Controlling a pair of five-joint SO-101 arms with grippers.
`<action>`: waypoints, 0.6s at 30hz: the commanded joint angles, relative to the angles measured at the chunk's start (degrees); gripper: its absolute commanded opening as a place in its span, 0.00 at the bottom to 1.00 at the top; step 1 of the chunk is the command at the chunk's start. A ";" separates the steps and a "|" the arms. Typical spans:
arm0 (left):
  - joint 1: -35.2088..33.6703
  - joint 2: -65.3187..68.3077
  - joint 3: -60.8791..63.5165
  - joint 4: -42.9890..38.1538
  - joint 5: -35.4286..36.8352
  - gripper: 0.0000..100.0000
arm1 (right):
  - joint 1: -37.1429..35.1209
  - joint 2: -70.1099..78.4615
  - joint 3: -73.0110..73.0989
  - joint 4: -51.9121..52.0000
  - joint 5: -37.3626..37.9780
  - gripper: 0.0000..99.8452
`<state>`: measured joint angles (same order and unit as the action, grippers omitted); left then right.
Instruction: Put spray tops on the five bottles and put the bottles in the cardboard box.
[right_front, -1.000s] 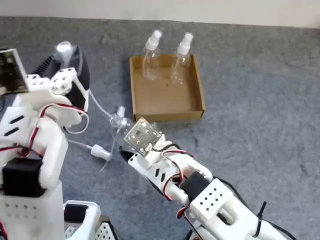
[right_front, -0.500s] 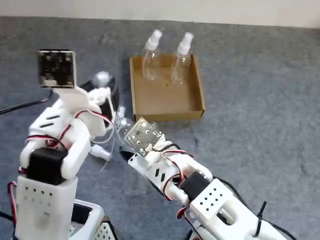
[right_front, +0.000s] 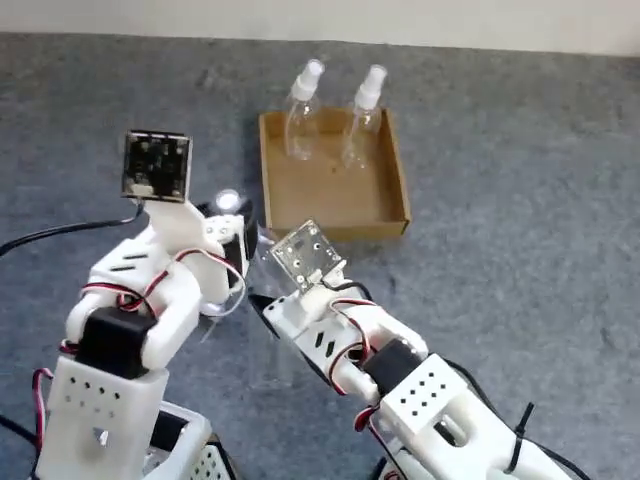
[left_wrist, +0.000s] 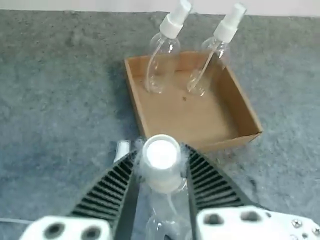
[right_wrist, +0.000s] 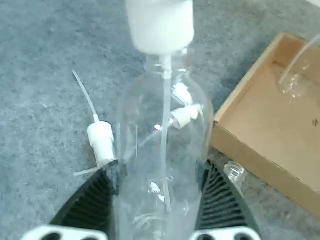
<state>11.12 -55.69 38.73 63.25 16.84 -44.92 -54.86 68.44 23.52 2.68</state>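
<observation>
Left wrist view: left end effector is clamped on a white spray top, ribbed fingers pressed against both sides of it. I see the top sitting on the neck of a clear bottle, with its dip tube running straight down inside the bottle. Right end effector grips that bottle's body from both sides, jaws about as wide as the bottle. The bottle stands roughly upright, neck up, long axis vertical, just off the near left corner of the cardboard box.

Edges and room: the two arms crowd each other at the bottle. A loose spray top lies on the grey tabletop beside the held bottle, tube pointing away from the box. Another bottle's open neck shows near the box's near wall. Two capped bottles sit side by side at the box's far wall, spray heads rising past its rim, and the near half of the box floor is bare. I see wide bare tabletop right of the box.
</observation>
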 joint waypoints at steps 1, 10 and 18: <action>1.45 0.31 1.63 0.88 0.26 0.00 | 1.71 -1.80 -5.05 -1.54 -0.70 0.01; 1.45 0.31 3.56 0.53 0.26 0.00 | 1.36 -1.80 -7.34 -1.54 -1.05 0.00; 1.45 0.31 3.56 0.53 0.18 0.01 | 1.27 -1.80 -9.63 -1.54 -1.05 0.00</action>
<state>11.56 -55.69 41.71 63.16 16.75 -45.01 -54.77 67.30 23.60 2.42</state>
